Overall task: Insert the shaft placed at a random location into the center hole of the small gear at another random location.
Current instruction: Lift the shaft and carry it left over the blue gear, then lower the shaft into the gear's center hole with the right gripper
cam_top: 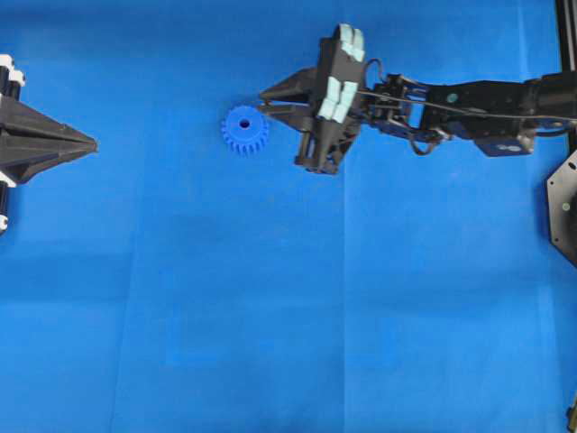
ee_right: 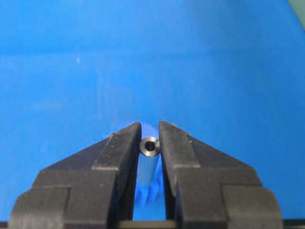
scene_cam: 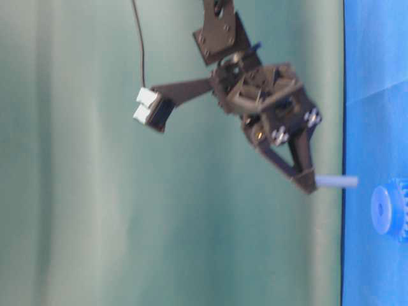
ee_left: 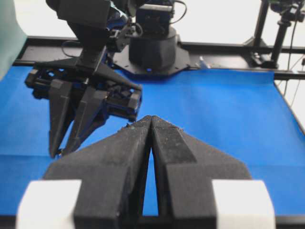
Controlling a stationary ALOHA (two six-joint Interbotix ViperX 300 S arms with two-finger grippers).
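The right hand is closed on the shaft, a small silver-grey metal pin pinched between the two dark fingertips. From the right wrist view the pin shows end-on as a shiny ring with a dark centre, its body running back down the gap between the fingers. In the table-level view (which is turned on its side) the shaft sticks out from the tip of the right hand toward the blue cloth and stands apart from it.

The small gear lies flat on the cloth-covered table, a bright blue toothed wheel with the center hole showing dark in its hub. Seen from overhead, the right hand reaches in from the right and its fingertips end just beside the gear's right edge. The table-level view shows the gear a little to one side of the shaft's line, not under its tip. A few blue teeth peek out below the fingers in the right wrist view.

The left hand rests well apart at the left edge of the table, its fingers pressed together to a point and gripping nothing.
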